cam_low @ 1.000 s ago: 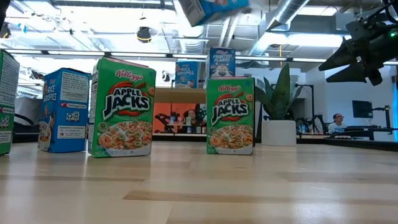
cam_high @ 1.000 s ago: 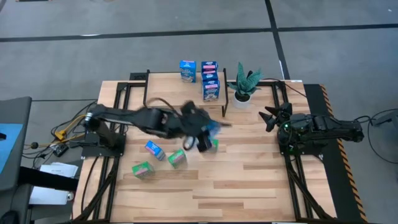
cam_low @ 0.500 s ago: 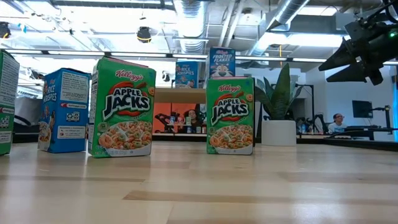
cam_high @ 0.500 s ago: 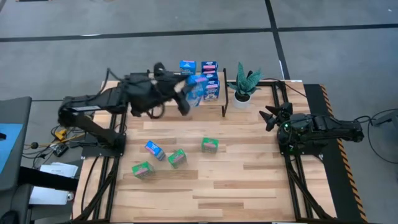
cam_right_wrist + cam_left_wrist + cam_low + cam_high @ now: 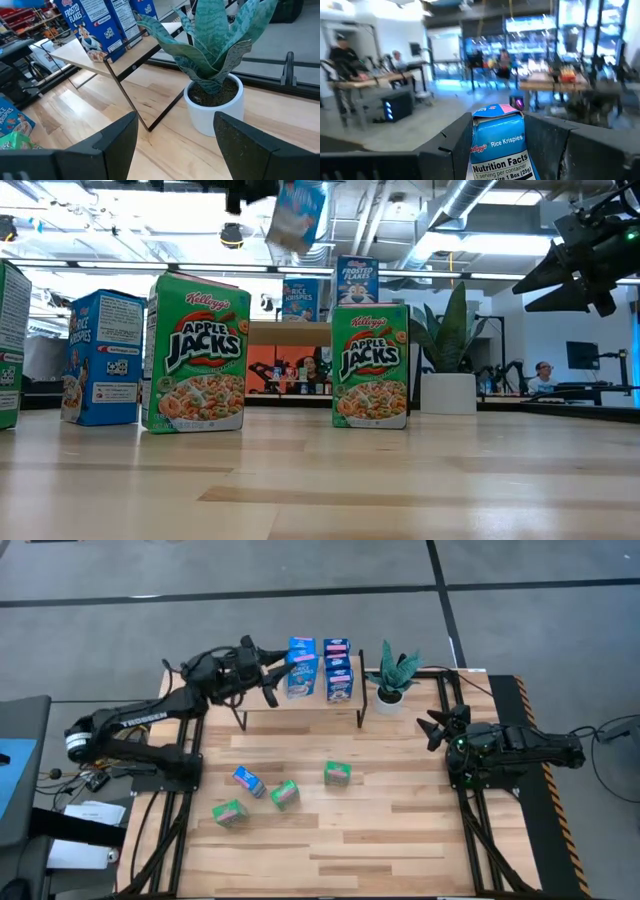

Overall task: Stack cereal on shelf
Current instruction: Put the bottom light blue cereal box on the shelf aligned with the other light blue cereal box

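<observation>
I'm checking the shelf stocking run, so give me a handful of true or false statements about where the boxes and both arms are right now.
1. The left tool is shut on a blue Rice Krispies box. True.
2. The right tool carries a green box. False: it is open and empty, waiting at the table's right edge near the potted plant.
3. Three green boxes lie on the tabletop in front of the shelf. True.
4. The shelf holds no cereal yet. False: blue boxes already stand on it, including a Frosted Flakes box.
5. The held box rests on the tabletop. False: it is in the air over the shelf.
</observation>
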`<action>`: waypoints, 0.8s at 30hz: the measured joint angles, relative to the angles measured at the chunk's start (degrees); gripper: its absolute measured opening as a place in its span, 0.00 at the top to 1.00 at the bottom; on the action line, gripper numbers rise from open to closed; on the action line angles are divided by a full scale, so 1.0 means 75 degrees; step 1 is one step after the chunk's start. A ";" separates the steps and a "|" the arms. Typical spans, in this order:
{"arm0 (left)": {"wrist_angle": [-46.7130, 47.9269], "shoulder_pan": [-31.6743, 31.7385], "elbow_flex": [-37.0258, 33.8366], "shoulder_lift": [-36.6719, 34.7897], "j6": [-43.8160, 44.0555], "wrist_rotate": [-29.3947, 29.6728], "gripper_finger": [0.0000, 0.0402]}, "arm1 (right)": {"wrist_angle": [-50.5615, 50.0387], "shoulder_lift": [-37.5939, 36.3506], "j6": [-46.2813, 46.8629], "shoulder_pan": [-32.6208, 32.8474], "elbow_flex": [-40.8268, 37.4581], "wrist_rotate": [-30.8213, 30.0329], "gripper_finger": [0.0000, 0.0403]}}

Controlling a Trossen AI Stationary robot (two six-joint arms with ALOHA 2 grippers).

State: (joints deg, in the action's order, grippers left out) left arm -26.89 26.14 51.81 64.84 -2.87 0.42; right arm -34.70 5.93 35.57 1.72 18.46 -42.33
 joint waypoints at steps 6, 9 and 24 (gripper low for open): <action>-0.0223 0.1707 -0.0163 0.0377 0.0126 -0.2311 0.63 | -0.0006 0.0002 -0.0003 0.0000 0.0001 -0.0197 0.29; -0.1057 0.2154 -0.0163 0.0871 0.0632 -0.3290 0.63 | -0.0017 0.0001 -0.0003 0.0000 0.0000 -0.0411 0.29; -0.3934 0.2474 -0.0685 0.1757 0.0719 -0.4477 0.63 | -0.0233 0.0001 0.0458 0.0000 0.0000 -0.0604 0.29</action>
State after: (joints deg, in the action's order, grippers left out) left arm -56.40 44.69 46.67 78.02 2.52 -33.16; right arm -36.45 5.94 39.00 1.72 18.46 -46.86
